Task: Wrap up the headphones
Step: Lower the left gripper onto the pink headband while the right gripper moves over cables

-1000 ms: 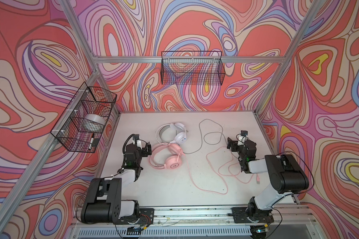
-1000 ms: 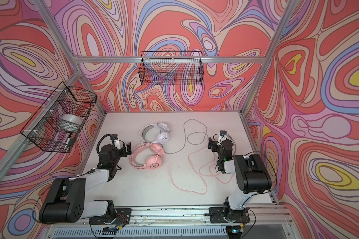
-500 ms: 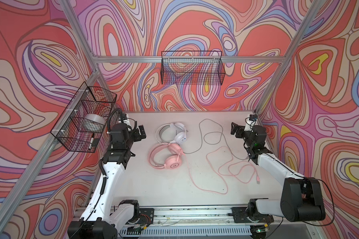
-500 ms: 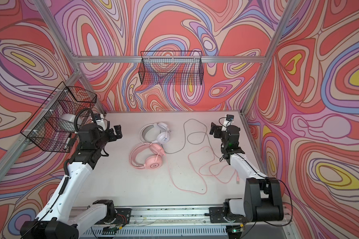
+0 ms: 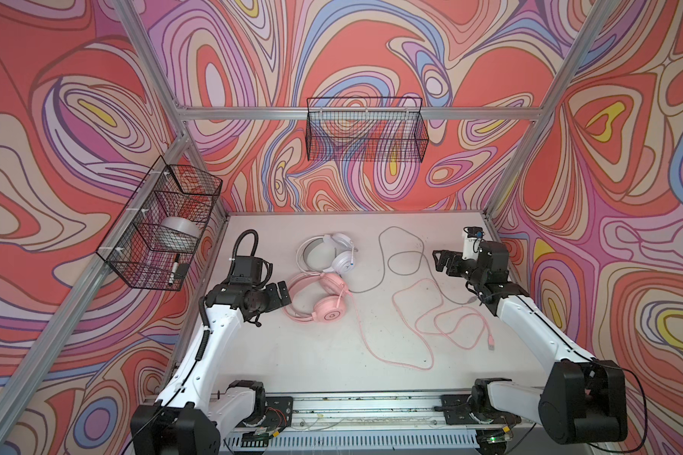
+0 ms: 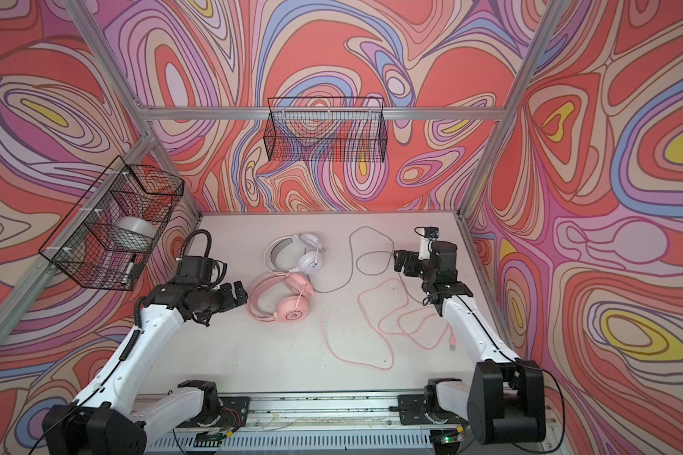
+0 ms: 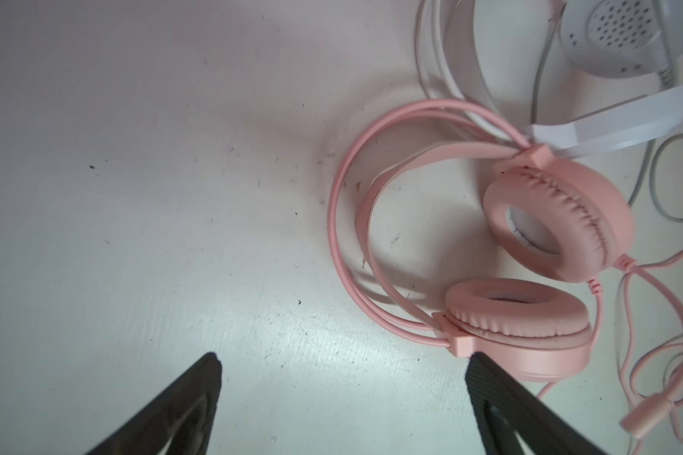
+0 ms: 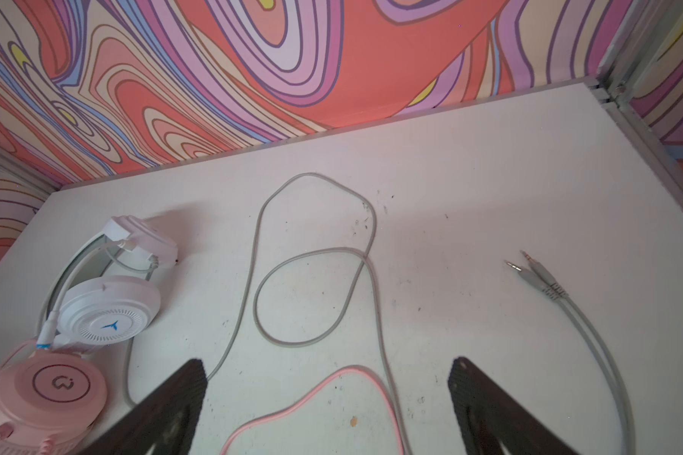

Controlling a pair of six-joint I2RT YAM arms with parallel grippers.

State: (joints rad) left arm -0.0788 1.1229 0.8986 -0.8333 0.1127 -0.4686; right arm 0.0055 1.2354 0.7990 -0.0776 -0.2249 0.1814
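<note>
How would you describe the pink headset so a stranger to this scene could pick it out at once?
Look at the white table inside the swirly-walled cell, left of its middle in both top views. Two headsets lie close together there; the pink headset is nearer the robot's base and pink all over, unlike the white headset behind it.

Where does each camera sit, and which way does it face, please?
Both top views: high at the front, looking down on the table; left arm, right arm, left gripper, right gripper show.
Left wrist: looks down at the pink headphones; its fingertips show.
Right wrist: faces the back wall over the grey cable; its fingertips show.
All share the pink headphones.
</note>
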